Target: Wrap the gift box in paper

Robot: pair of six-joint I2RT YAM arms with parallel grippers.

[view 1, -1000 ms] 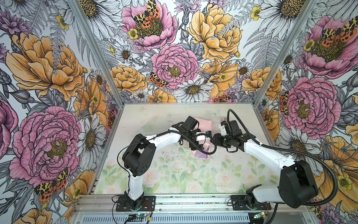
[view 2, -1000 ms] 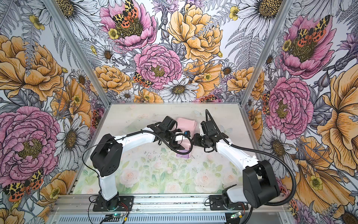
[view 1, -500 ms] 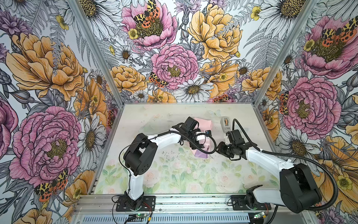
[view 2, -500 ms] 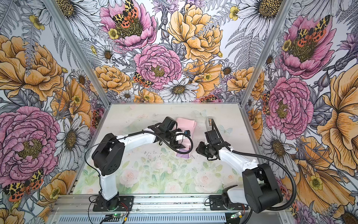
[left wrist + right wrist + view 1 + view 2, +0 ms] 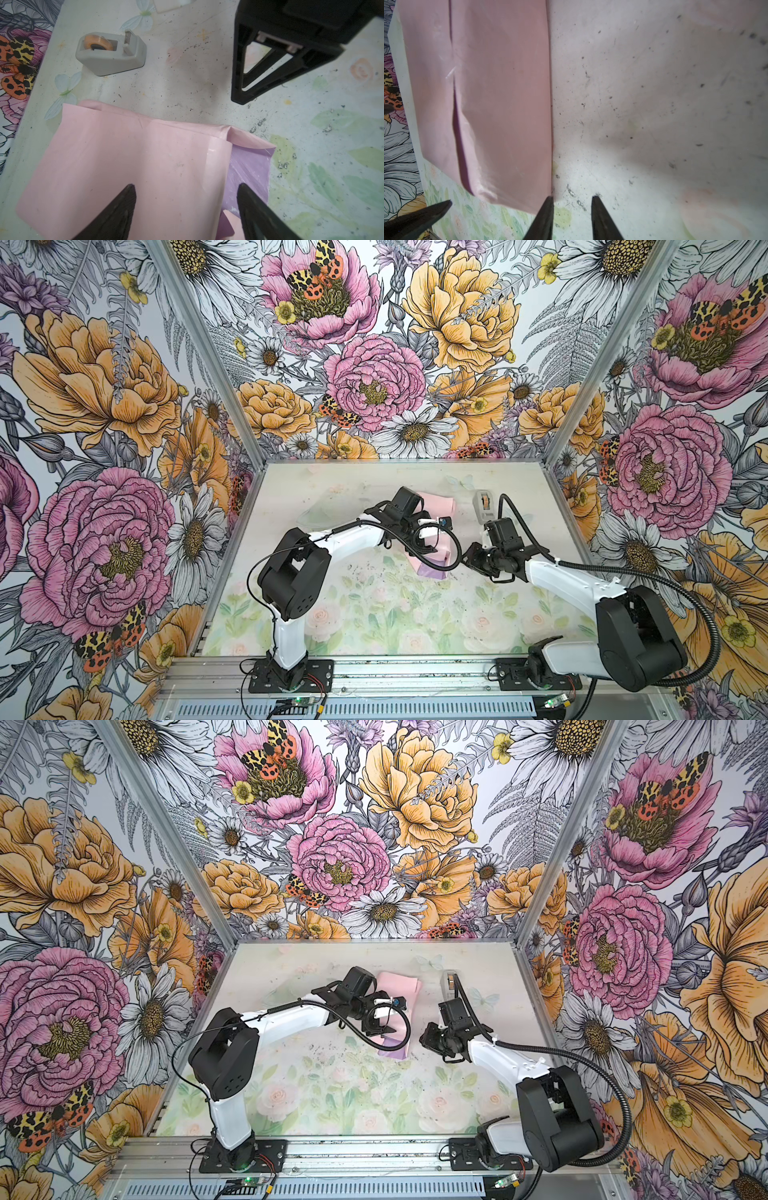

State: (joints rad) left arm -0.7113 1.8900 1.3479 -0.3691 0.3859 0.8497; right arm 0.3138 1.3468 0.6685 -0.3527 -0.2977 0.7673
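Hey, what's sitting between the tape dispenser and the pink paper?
Nothing. In the left wrist view, only bare, speckled table separates the tape dispenser from the paper.

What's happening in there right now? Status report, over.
Left end effector open, over the paper. Right end effector slightly open, empty, at the paper's edge. Paper folded, pink side up; gift box not visible. Tape dispenser stands clear.
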